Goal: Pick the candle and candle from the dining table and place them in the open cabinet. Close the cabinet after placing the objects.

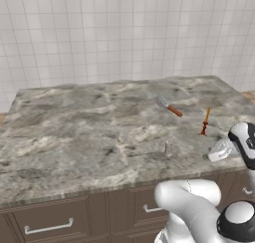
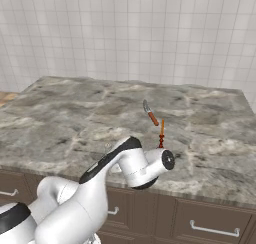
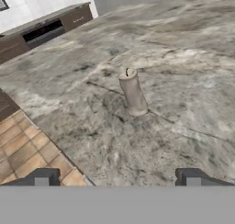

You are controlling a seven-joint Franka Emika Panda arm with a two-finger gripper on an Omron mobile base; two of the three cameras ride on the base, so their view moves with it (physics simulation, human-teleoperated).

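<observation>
Straight ahead of the end effector (image 3: 117,179), jaws spread wide and empty, the beige candle (image 3: 133,92) stands upright on the counter (image 3: 193,81).

We can read no text, label, brand, number or sign anywhere: nothing legible on the broad grey-brown marble-patterned bench (image 1: 74,132) or on the things it carries.

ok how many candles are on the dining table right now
2. A stubby beige candle stands upright near the dining table's front edge. A thin orange taper candle stands farther back, beside the knife.
</observation>
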